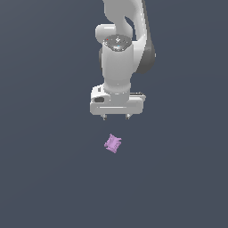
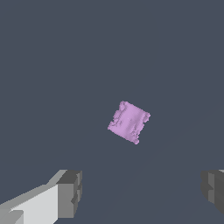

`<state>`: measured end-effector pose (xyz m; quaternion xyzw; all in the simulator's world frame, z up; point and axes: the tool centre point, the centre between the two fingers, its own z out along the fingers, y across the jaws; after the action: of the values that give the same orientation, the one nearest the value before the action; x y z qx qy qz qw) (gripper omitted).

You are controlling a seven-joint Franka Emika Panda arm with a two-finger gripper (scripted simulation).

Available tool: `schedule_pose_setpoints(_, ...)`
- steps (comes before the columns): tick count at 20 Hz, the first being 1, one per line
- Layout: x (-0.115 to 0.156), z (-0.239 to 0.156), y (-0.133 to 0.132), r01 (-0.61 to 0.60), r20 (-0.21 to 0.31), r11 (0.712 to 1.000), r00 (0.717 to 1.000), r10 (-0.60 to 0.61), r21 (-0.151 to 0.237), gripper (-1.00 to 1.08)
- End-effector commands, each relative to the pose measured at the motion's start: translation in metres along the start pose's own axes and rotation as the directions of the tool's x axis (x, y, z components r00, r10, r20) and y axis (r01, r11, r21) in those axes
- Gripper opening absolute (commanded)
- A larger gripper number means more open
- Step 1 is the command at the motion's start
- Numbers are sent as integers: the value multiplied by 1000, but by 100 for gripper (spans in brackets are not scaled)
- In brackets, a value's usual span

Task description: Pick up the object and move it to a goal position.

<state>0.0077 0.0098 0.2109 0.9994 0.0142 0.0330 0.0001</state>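
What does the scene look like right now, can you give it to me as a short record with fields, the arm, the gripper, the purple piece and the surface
arm: white Panda arm, reaching down from the top of the exterior view
gripper: gripper, open, fingers wide apart, holding nothing
object: small lilac-purple blocky piece, roughly square with notched edges, rotated askew
object contact: apart from the gripper, untouched
relation: piece lies just beyond the fingertips, not between them
surface: plain dark grey-blue floor
goal marker: none visible

surface point(image 1: 44, 178): plain dark slate-grey, flat, same shade all over
on it: just 1 thing, the object point(image 1: 113, 143), a small lilac blocky piece with bumpy edges, sitting skewed
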Motion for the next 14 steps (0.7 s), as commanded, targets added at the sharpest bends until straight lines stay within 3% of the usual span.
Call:
schedule_pose_setpoints(1,0,0,0,0,0,1000,1000,0,0,100)
schedule_pose_setpoints(9,10,-17,-33,51,-32,999,998,-51,18,100)
schedule_pose_setpoints(14,11,-18,-35,55,-34,998,998,-55,19,100)
